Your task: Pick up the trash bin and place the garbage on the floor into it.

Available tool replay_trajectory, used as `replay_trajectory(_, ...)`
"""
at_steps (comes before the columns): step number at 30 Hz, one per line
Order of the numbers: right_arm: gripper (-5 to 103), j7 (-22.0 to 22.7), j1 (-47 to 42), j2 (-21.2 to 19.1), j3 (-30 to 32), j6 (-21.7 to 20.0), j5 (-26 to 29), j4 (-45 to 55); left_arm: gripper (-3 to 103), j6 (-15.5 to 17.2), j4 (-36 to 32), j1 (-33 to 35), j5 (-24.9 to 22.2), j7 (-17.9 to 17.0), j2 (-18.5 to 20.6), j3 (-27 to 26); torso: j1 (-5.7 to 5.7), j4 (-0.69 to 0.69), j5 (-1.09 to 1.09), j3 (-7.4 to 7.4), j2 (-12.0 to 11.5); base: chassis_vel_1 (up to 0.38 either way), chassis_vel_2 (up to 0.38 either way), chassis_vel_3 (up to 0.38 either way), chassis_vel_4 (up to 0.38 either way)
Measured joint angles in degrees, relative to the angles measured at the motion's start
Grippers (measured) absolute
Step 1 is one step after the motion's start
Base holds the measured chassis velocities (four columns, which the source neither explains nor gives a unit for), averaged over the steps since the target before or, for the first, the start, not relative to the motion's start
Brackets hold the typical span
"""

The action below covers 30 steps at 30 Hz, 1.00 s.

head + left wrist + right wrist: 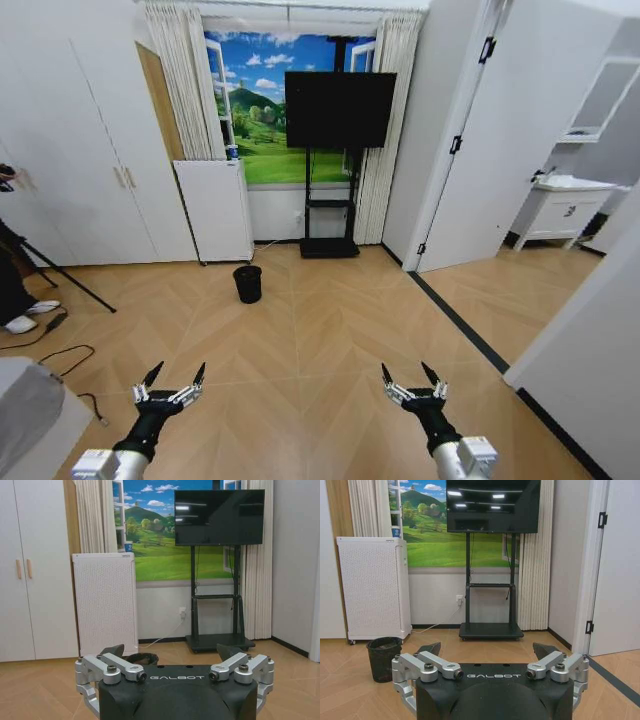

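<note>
Standing far ahead: trash bin [247, 283]; left gripper [172, 380], right gripper [413, 379] both spread, empty.

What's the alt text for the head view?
A small black trash bin stands alone on the wooden floor far ahead, near a white appliance and a TV stand. The left gripper and right gripper hover open and empty in the foreground.

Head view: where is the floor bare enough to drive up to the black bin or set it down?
Bare wood floor runs from the open left gripper and right gripper to the small black mesh trash bin. It is crowded behind the bin, by the tall white perforated appliance and black TV stand, and at far left, by cables.
</note>
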Motion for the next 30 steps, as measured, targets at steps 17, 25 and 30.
replay_trajectory(17,100,0.0,0.0,0.0,0.0,0.0,0.0,0.0,100,0.0,0.0,0.0,0.0,0.0,0.0,0.0,0.00,0.01,0.00,-0.01,0.0,-0.161,0.167,0.158,-0.154)
replay_trajectory(25,100,0.0,0.0,0.0,0.0,0.0,0.0,0.0,100,0.0,0.0,0.0,0.0,0.0,0.0,0.0,0.00,0.00,0.03,-0.01,0.0,-0.164,0.139,0.142,-0.151)
replay_trajectory(30,100,0.0,0.0,0.0,0.0,0.0,0.0,0.0,100,0.0,0.0,0.0,0.0,0.0,0.0,0.0,-0.01,-0.01,0.02,0.00,0.0,-0.164,0.163,0.147,-0.154)
